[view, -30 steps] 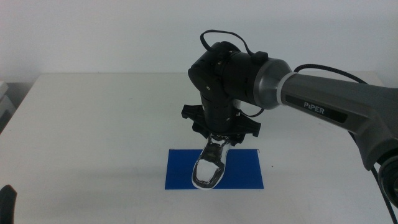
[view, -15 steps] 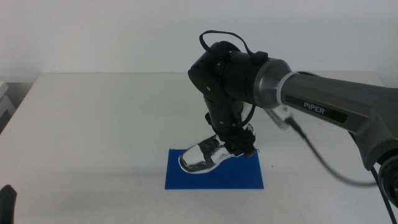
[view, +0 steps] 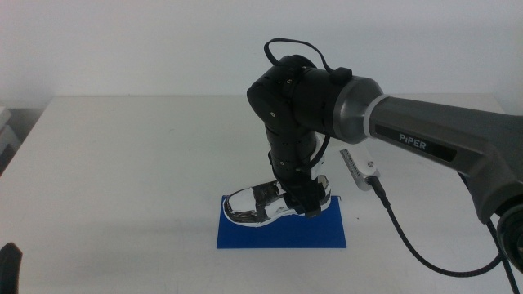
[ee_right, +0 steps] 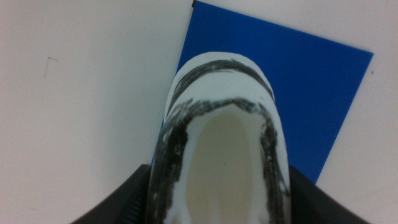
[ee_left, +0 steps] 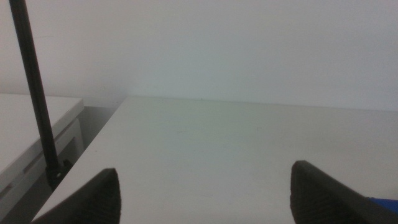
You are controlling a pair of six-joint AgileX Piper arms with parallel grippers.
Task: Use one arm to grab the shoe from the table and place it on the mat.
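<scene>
A: Where is the shoe sitting now?

B: It is lying along the back part of the mat, toe pointing to the left side of the middle view, sole down or very near to it; I cannot tell if it is fully resting. The right end effector is gripping it at the heel end, jaws closed on both sides of the collar. In the wrist view the jaws are pressing the two sides of the opening.

A: How is it handling, in yr opinion?

B: Prob. light, a small sneaker. The upper is looking glossy, so maybe a bit slippery, and the collar is soft, so it is giving a little under the grip. The sole is stiffer. Holding across the heel collar seems OK for such a short carry.

A: And the left end effector?

B: It is waiting near the tabletop corner, jaws wide apart, holding nothing.

A: Any writing?

B: Only "PiPER" on the grey link of the arm. No brand readable on the shoe.
</scene>
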